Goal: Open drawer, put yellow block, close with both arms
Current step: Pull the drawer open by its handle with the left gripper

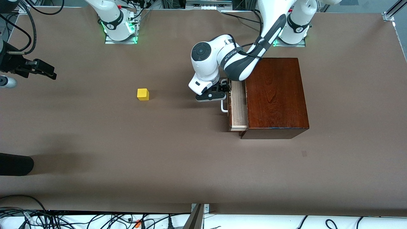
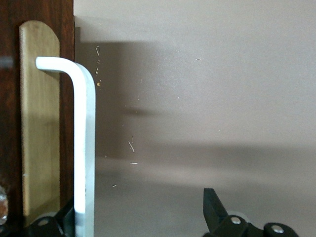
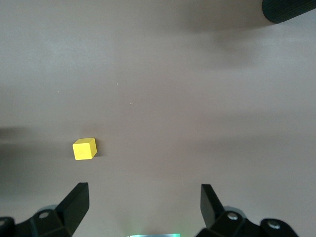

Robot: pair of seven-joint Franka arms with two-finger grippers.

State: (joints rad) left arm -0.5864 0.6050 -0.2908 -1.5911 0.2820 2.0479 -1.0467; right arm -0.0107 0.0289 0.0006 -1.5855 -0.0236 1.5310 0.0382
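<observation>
Drawer (image 1: 238,106) slid partly out of the wooden box (image 1: 276,95), mid-frame. Left gripper (image 1: 219,92) at its white handle (image 1: 224,106), jaws wide around the bar. Yellow block (image 1: 143,94) alone on tabletop (image 1: 159,152), center-left. Right gripper (image 1: 47,70) waits, upper-left edge, jaws wide.
</observation>
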